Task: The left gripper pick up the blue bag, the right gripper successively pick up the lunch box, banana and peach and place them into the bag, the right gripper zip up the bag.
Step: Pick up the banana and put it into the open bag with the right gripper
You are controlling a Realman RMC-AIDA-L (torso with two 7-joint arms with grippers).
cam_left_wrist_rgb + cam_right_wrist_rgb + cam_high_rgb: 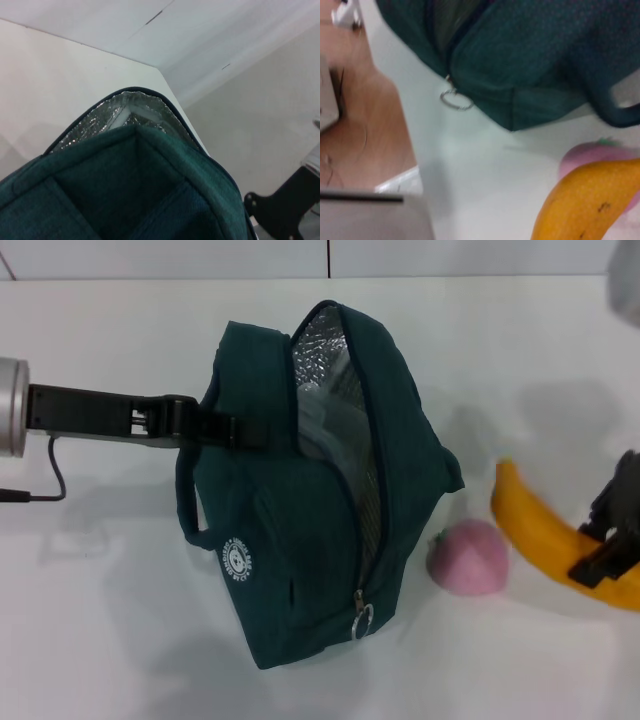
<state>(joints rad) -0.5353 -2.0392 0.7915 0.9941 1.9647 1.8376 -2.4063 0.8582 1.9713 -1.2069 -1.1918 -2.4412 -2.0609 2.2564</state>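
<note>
Our left gripper (222, 430) is clamped on the left side of the bag (310, 530), holding its mouth open on the white table (100, 620). In the head view our right gripper (612, 540) sits at the far right, closed around the middle of the banana (545, 530), which is lifted clear of the table. The peach (468, 556) sits just beside the bag, between it and the banana. Something pale shows inside against the silver lining, probably the lunch box, but we can't say for sure.

From the left wrist view we get the crinkly foil lining (130, 112) and the woven teal fabric, soft and floppy.

The right wrist view shows the banana (585, 200) up close, smooth, curved and yellow-orange, with the pink, rounded peach (585, 155) behind it and the metal zipper ring (455, 100) dangling from the bag.

Risks, as we see it: the banana could swing or slip out. Its long tip could also catch the bag rim or nudge the peach away.
</note>
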